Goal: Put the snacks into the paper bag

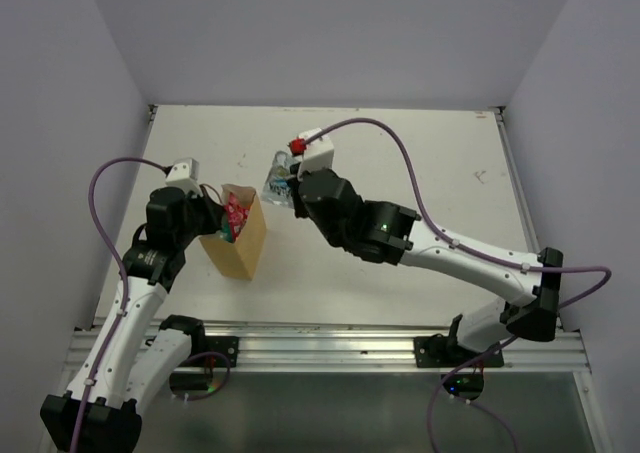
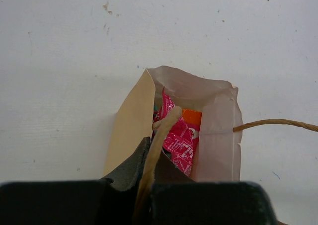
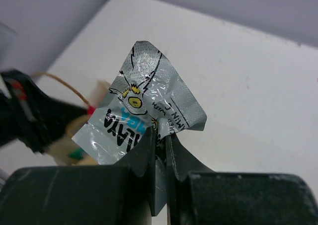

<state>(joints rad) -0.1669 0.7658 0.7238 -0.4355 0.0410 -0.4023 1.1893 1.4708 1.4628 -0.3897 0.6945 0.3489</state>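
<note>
The tan paper bag stands upright and open at the left. Red packets and a bit of teal show inside it. My left gripper is shut on the bag's near handle; the left wrist view looks into the open bag at a red packet and an orange-topped one. My right gripper is shut on the clear silvery-blue packet and holds it in the air, right of and beyond the bag. The packet sticks out to the left from the right gripper.
The bag's other handle sticks out at the back left. Grey walls close the white table on three sides. A metal rail runs along the near edge.
</note>
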